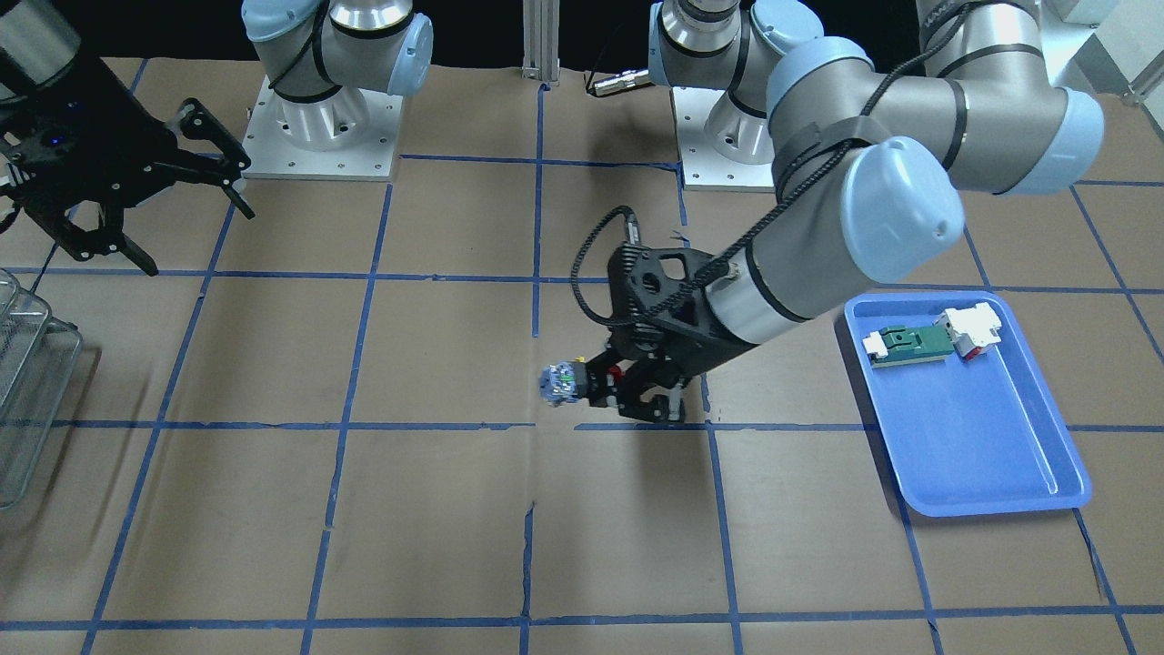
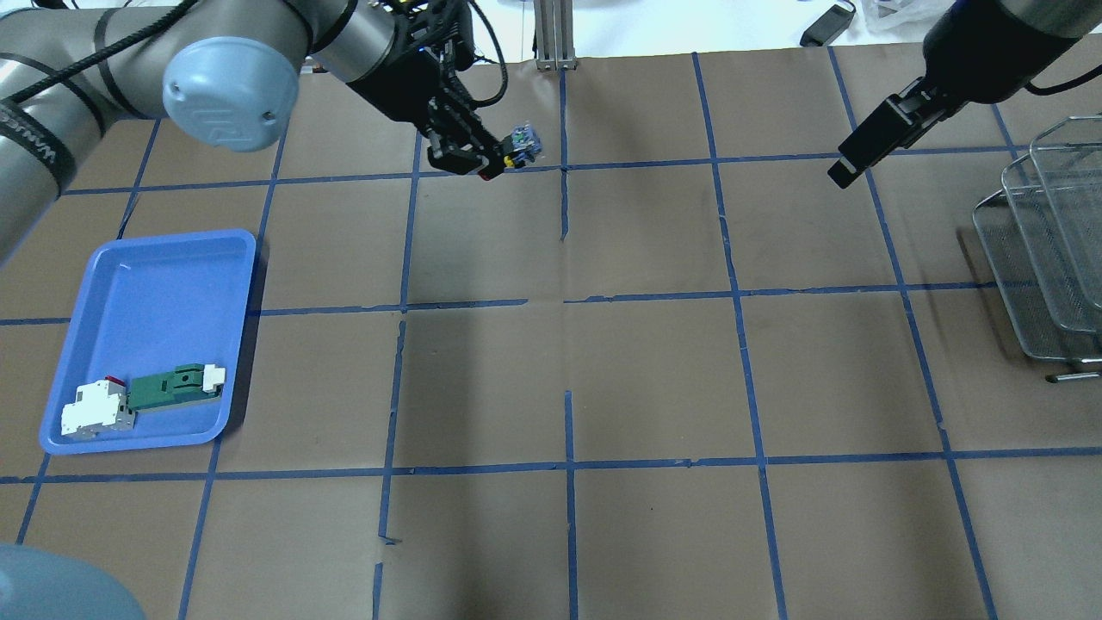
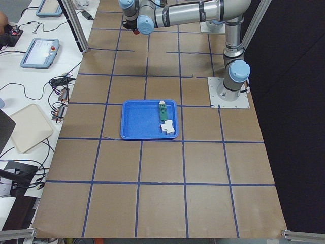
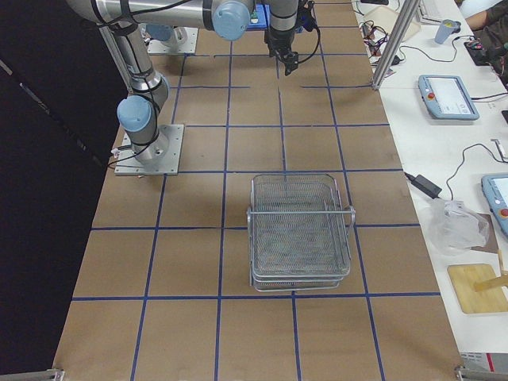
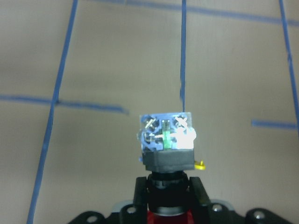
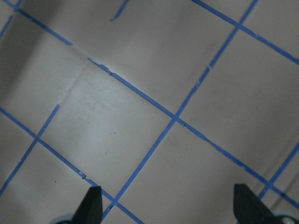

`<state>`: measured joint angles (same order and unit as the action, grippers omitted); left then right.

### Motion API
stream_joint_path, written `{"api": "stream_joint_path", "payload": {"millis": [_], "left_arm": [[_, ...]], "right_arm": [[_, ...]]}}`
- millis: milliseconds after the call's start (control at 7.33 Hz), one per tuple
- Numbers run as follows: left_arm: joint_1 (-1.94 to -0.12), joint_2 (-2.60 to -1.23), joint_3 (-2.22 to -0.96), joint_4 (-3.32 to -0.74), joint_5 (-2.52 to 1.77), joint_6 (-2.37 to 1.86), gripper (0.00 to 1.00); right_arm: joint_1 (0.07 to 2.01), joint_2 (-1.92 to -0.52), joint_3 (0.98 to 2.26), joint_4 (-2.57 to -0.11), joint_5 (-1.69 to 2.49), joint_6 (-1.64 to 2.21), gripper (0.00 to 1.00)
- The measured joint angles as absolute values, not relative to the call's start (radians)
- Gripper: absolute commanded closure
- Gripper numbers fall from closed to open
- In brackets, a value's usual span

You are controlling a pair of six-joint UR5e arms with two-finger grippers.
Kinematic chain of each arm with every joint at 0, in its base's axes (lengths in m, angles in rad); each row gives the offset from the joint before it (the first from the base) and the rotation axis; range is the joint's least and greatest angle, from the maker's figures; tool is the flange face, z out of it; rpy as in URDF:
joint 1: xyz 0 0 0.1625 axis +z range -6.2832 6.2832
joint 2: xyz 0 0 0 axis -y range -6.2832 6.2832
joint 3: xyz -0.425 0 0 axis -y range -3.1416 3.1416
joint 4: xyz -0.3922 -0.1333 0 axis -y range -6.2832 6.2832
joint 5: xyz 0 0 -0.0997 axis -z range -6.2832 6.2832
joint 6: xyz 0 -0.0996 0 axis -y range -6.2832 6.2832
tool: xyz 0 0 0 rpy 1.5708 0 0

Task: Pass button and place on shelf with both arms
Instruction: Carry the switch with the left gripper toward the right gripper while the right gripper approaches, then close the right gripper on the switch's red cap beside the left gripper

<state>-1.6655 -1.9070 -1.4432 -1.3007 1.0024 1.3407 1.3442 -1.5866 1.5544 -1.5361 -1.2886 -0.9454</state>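
My left gripper (image 1: 600, 384) is shut on the button (image 1: 559, 382), held above the brown table near its middle. The blue-and-white block points away from the gripper; the red head sits between the fingers. In the left wrist view the button (image 5: 166, 140) stands just past the gripper (image 5: 168, 189). In the overhead view the button (image 2: 522, 140) sticks out of the left gripper (image 2: 492, 161). My right gripper (image 1: 195, 238) is open and empty, also in the overhead view (image 2: 848, 168) and the right wrist view (image 6: 169, 205). The wire-mesh shelf (image 2: 1042, 250) stands at the right end of the table.
A blue plastic tray (image 2: 146, 284) lies at the left end with a green-and-white flat part (image 2: 172, 387) in it. The shelf also shows at the front-facing view's left edge (image 1: 27, 391) and in the right side view (image 4: 300, 230). Blue tape lines grid the brown table.
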Motion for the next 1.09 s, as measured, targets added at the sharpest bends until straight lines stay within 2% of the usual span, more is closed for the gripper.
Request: {"api": "stream_joint_path", "payload": {"millis": [545,1091], "left_arm": [[-1.823,-1.906,-1.449,-1.041,0.923,1.134,1.00],[-1.851,-1.897,-1.457,-0.941,0.841,1.103,1.00]], "right_arm": [[1.329,-1.592,1.552,-1.535,-0.969,-1.570,0.00],[1.365,-1.556,1.542,-1.623,-0.861,-1.668,0.00]]}}
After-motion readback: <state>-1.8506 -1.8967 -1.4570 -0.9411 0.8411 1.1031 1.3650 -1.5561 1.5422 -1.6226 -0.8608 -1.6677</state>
